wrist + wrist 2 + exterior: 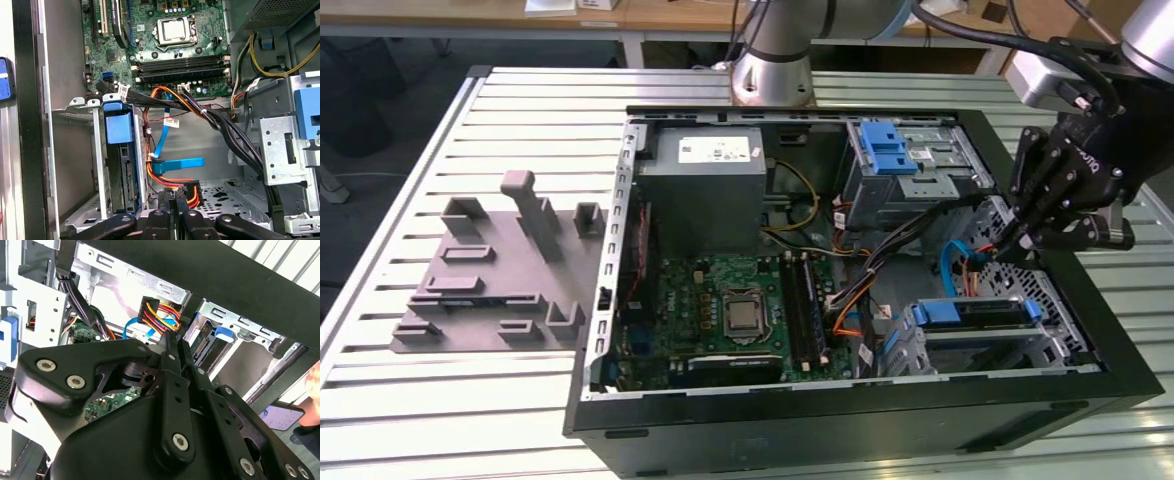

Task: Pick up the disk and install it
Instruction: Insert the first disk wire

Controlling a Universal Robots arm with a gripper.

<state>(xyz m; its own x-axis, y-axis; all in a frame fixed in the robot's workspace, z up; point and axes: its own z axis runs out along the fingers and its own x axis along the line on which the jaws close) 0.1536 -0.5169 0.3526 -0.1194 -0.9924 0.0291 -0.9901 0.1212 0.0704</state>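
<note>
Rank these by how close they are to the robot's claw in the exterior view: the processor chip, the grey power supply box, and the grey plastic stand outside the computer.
From the gripper:
1. The processor chip, mid-case on the green board.
2. The grey power supply box, at the case's far corner toward the exterior view's left.
3. The grey plastic stand, outside the case, farthest toward the exterior view's left.

Bench (400, 400) is slatted light-grey metal, ribs running across the exterior view. Dark floor (374, 110) past the bench on the exterior view's left, with a cable (367, 176) trailing over it. Wooden desk (667, 15) along the far edge, white papers (574, 6) on top, pale leg (630, 48) below. Grey fixture plate (500, 290) with upright pegs and blocks sits on the bench, just beside the open black PC case (854, 425), on the exterior view's left. Light is even and diffuse, soft shadows only.
</note>
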